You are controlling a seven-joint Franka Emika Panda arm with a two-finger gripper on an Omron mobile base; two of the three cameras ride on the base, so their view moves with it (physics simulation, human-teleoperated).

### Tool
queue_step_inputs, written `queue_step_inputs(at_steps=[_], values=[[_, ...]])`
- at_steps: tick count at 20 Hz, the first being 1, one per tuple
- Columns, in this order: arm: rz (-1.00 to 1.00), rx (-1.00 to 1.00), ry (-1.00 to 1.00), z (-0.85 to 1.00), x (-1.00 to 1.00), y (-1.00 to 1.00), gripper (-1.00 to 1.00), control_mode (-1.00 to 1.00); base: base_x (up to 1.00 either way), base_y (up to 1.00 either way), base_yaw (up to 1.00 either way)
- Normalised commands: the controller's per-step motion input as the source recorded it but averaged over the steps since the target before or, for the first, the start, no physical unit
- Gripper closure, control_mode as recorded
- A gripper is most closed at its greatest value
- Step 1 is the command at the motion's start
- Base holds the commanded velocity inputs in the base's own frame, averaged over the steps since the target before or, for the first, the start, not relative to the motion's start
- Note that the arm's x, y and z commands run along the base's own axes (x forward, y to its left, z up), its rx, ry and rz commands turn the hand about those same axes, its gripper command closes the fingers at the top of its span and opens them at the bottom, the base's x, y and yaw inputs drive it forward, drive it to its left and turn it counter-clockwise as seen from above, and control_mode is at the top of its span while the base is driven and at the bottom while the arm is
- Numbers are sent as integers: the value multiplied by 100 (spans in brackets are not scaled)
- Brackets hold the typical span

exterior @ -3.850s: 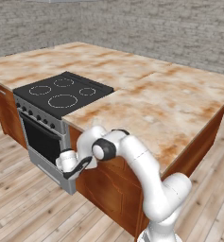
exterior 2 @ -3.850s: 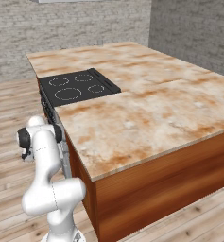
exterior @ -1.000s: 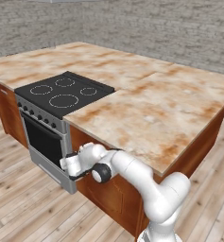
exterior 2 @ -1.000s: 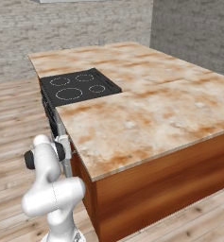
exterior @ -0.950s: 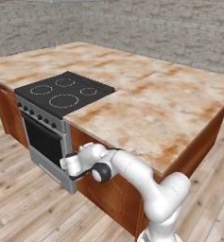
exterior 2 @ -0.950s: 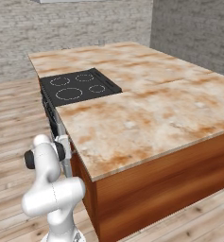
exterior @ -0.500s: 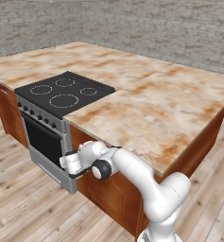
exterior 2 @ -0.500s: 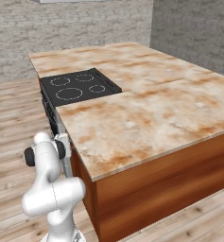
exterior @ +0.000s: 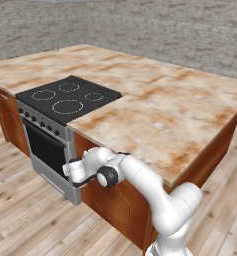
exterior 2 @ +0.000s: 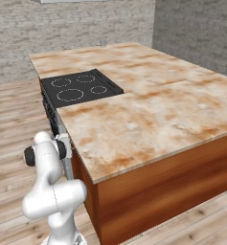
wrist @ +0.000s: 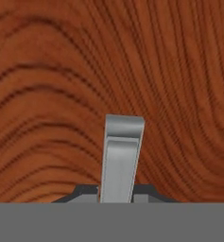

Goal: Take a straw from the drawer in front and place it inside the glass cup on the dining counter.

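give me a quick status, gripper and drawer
Gripper shut on the drawer's silver handle. Drawer front fills the hand view, not yet pulled open as far as can be told. Nothing in the way.

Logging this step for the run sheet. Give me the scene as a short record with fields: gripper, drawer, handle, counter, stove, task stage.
gripper: gripper pressed up to the drawer front, fingertips either side of the handle, closed on it
drawer: drawer shut, reddish-brown wood front, under the counter edge beside the stove
handle: handle, a small silver bar, between the fingertips
counter: dining counter, cream stone mottled with rust-brown
stove: stove, black glass cooktop, to the left of the arm
task stage: handle gripped, drawer not yet pulled open
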Motion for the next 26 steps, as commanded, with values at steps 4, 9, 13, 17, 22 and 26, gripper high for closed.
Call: queue_step_inputs(at_steps=[4, 9, 13, 17, 22, 26], values=[[0, 0, 0, 0, 2, 1, 100, -100, 0, 0, 0], [0, 0, 0, 0, -4, 8, 100, -100, 0, 0, 0], [0, 0, 0, 0, -13, 15, 100, -100, 0, 0, 0], [0, 0, 0, 0, -16, 26, 100, -100, 0, 0, 0], [-1, 0, 0, 0, -28, 29, 100, -100, 0, 0, 0], [-4, 0, 0, 0, -31, 29, 100, -100, 0, 0, 0]])
